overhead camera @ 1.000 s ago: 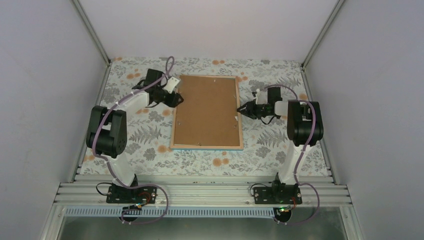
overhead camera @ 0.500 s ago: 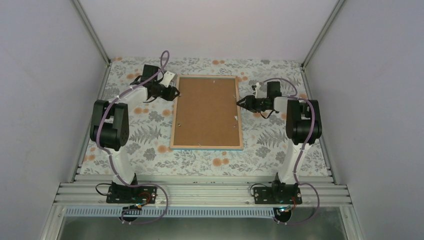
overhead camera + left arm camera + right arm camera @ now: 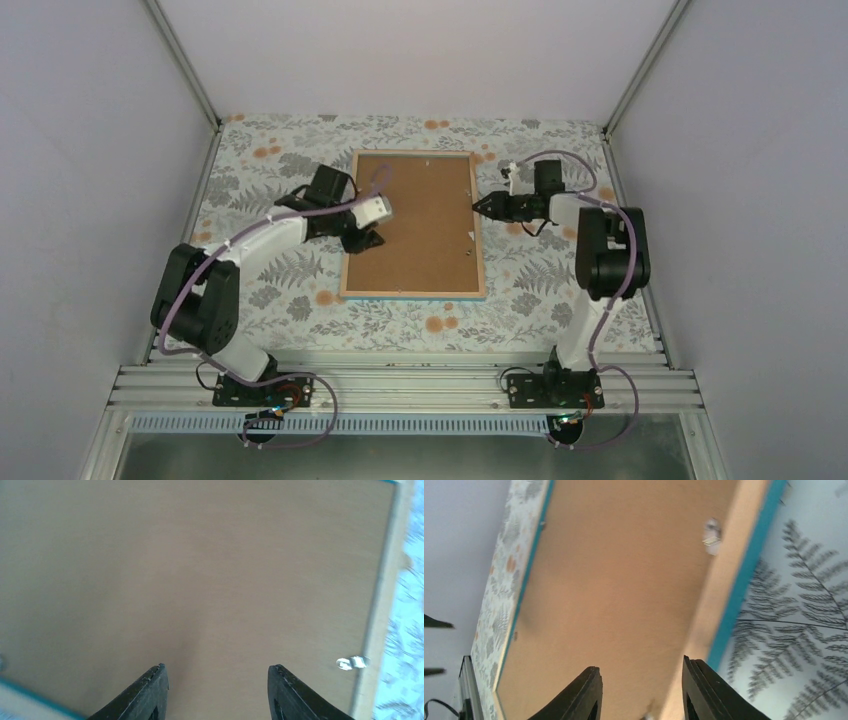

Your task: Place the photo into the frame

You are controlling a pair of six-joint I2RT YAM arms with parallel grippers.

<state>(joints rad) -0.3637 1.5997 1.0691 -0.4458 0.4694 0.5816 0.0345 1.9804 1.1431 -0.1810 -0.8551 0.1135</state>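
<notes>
The frame [image 3: 415, 294] lies face down in the middle of the table, its wood-coloured back edges up and a thin teal rim showing. A plain brown backing board [image 3: 420, 215] fills it. The photo is hidden. My left gripper [image 3: 362, 241] is open and empty over the frame's left side, well above the board [image 3: 200, 570]; the frame's right edge [image 3: 382, 605] shows beyond it. My right gripper [image 3: 478, 205] is open and empty at the frame's right edge [image 3: 744, 595], its tips [image 3: 641, 690] over the board [image 3: 614, 580].
Small metal tabs [image 3: 352, 662] [image 3: 711, 535] sit on the frame's right inner edge. A floral cloth [image 3: 270, 290] covers the table. White walls close in the left, right and far sides. An aluminium rail [image 3: 400, 385] runs along the near edge.
My left arm has swung from the frame's far-left corner toward me and over the frame's left side. My right gripper has shifted slightly farther along the right edge.
</notes>
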